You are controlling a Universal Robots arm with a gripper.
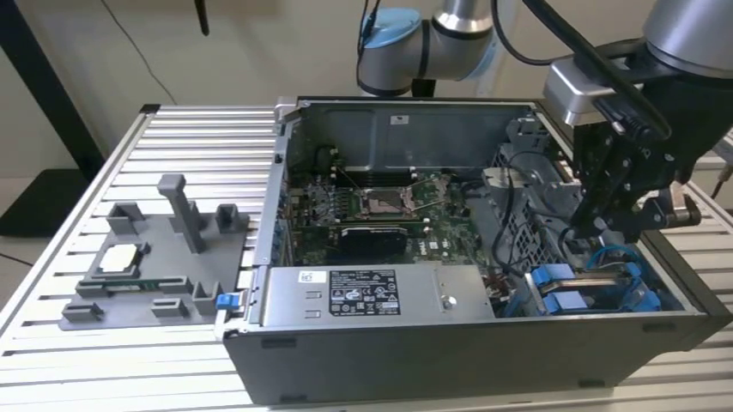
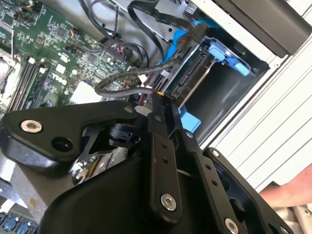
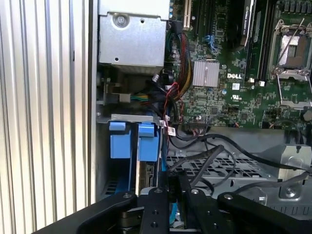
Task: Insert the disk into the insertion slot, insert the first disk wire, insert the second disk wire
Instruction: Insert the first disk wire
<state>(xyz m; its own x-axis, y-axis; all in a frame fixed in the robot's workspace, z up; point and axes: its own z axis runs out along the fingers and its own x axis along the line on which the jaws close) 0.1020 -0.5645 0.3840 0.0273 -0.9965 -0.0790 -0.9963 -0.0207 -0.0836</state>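
The disk [image 2: 193, 74] sits on edge inside the insertion slot [image 2: 222, 100], in the case's corner at the exterior view's right, with its connector edge facing my fingers. Its blue frame [image 1: 558, 276] and blue tabs [image 3: 148, 142] show at the bay's end. My gripper [image 2: 159, 100] hangs just above the disk [image 3: 146, 179], its black fingers [image 2: 163, 146] pressed together on the end of a black braided disk wire [image 2: 122, 86]. The wire's plug at the fingertips lies a short way from the disk's connector. In the exterior view the gripper [image 1: 591, 227] is over the bay.
Loose black cables [image 3: 209, 151] and blue cables [image 1: 627, 273] crowd the bay. A perforated grey cage [image 3: 219, 168] lies beside it, the grey power-supply box [image 1: 366, 293] along the front wall, the motherboard [image 1: 378, 206] behind. A grey fixture [image 1: 160, 257] stands on the slatted table.
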